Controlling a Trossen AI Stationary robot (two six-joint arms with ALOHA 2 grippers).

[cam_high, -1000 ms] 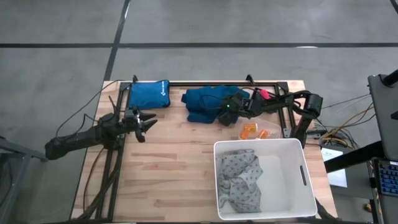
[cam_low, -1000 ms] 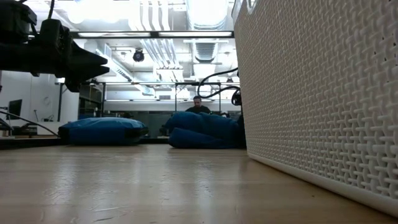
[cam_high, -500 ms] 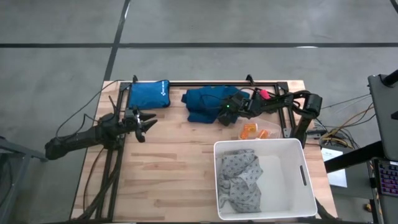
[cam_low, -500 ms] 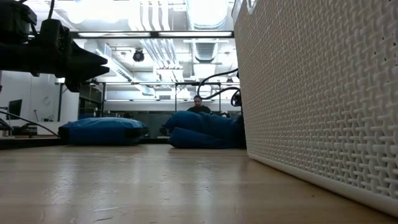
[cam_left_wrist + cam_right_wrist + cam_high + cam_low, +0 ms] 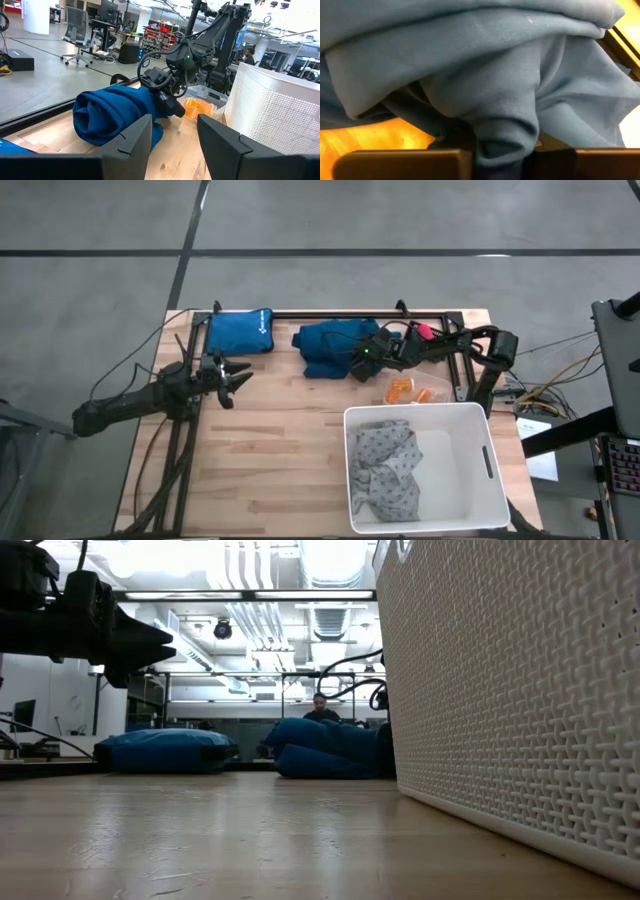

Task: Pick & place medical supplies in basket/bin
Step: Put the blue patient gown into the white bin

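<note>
The right gripper (image 5: 357,366) pinches the soft, floppy teal garment (image 5: 328,346); a thick fold seems the best hold.

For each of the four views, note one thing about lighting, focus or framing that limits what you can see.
High view: even light, small objects tiny. Low view: bright ceiling lights leave the left gripper a silhouette, and the white tub blocks the right side. Left wrist view: own fingers near and soft. Right wrist view: dark teal cloth garment fills the frame, blurred.
</note>
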